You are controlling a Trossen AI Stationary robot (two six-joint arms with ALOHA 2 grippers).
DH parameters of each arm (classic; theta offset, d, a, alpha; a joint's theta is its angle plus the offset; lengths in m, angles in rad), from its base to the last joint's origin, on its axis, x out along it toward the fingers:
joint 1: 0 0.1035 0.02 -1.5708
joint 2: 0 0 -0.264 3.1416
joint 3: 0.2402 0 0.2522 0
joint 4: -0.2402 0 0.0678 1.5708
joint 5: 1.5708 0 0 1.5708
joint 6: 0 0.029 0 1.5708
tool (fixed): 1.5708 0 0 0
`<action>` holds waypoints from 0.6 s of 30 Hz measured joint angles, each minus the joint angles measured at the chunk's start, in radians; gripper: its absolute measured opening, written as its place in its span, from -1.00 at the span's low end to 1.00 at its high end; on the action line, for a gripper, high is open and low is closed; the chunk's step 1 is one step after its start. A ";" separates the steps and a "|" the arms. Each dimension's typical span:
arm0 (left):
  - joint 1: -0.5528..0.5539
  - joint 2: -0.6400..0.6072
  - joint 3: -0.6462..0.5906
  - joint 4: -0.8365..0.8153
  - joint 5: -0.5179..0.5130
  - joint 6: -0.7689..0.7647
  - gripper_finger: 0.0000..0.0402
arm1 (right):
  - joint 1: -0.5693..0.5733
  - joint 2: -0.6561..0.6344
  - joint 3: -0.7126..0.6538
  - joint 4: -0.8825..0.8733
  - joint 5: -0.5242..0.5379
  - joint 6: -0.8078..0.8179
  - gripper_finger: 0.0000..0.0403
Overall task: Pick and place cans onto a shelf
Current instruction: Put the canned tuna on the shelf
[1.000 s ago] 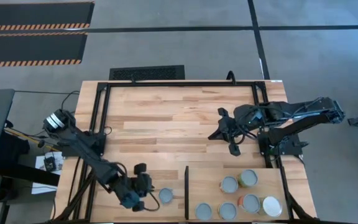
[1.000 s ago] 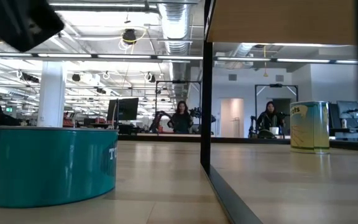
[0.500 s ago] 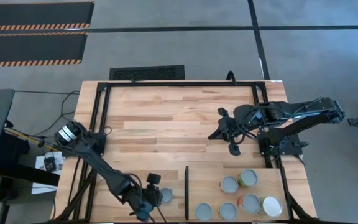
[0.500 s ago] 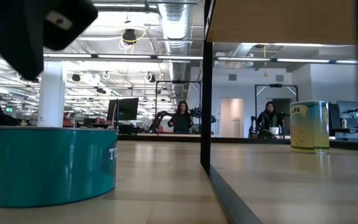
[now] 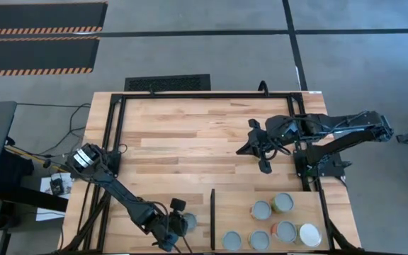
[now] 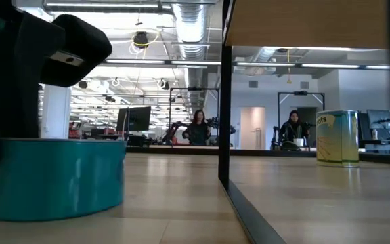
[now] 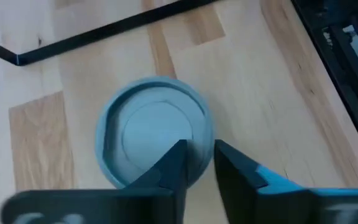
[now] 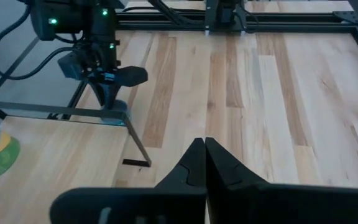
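Left pincer (image 7: 197, 163) pinching the teal tin's (image 7: 155, 127) rim.
I grip narrow there to lift it; right pincer (image 5: 261, 150) waits closed at two o'clock above the table (image 5: 190, 134).

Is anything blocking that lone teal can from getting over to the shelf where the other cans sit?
No: the thin black bar is the shelf's own side frame, below its board, and the teal can passes over it when lifted.

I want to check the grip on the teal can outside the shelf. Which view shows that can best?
The left wrist view: the teal can fills it, its rim between the left pincer fingers. The low view shows its side wall; the high view mostly hides it; the right wrist view barely shows it.
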 joint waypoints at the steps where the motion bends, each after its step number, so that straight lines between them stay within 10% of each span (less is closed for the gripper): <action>1: 0.004 0.000 0.000 0.005 0.017 0.000 -0.83 | -0.004 0.000 0.000 0.000 0.000 0.000 -0.97; 18: 0.120 -0.399 0.014 -0.314 0.121 -0.244 -0.99 | -0.026 -0.015 -0.001 -0.122 -0.021 -0.053 -0.97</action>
